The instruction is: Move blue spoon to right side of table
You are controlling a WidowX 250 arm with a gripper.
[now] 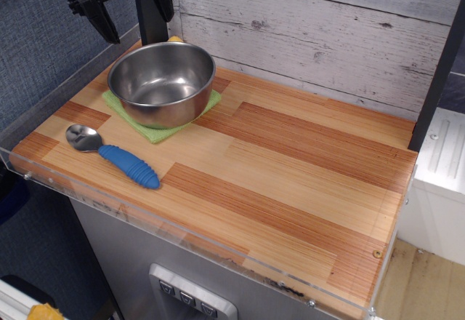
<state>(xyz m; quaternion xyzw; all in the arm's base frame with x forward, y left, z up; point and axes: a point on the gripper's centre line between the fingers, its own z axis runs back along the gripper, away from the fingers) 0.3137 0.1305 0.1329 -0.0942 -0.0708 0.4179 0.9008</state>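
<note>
The blue spoon lies flat near the table's front left edge, its shiny bowl pointing left and its ribbed blue handle pointing right. The table is striped light and reddish-brown wood with a clear acrylic edge. My gripper is black and hangs at the top left, above the back left corner and well behind the spoon. Its fingers stand apart and hold nothing.
A large steel bowl sits on a small green cloth at the back left, just behind the spoon. A whitewashed plank wall runs along the back. A dark post stands at the right edge.
</note>
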